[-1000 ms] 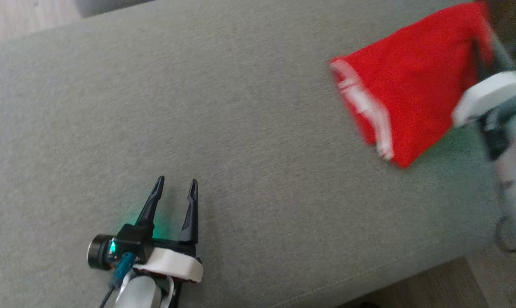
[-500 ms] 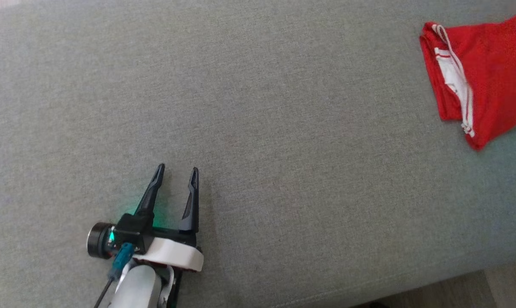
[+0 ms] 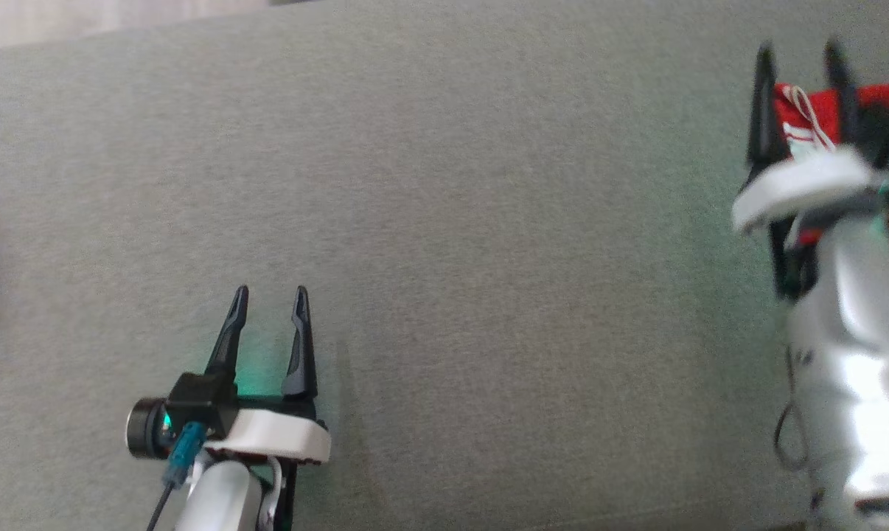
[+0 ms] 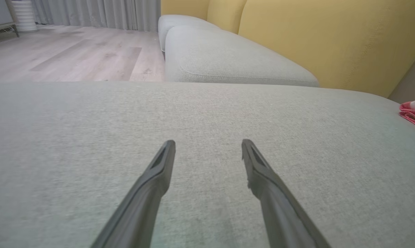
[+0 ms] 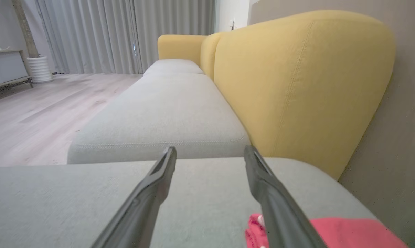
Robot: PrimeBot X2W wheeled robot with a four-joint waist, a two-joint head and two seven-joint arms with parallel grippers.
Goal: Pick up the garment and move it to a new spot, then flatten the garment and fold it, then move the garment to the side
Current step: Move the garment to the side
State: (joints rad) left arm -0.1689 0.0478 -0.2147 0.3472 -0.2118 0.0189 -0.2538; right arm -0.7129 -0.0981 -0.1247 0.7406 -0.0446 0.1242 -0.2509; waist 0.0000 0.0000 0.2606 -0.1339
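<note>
As red garment (image 5: 348, 232) lies rumpled, cushion (image 3: 444, 221) looks woven

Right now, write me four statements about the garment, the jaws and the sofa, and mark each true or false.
1. The red garment with white trim lies on the grey fabric sofa cushion. True.
2. The right gripper has its jaws clamped on the garment. False: they stand open, gripping nothing.
3. The left gripper holds the garment's corner. False: its jaws are open and empty, above bare cushion.
4. The sofa's padded backrest is yellow. True.
</note>
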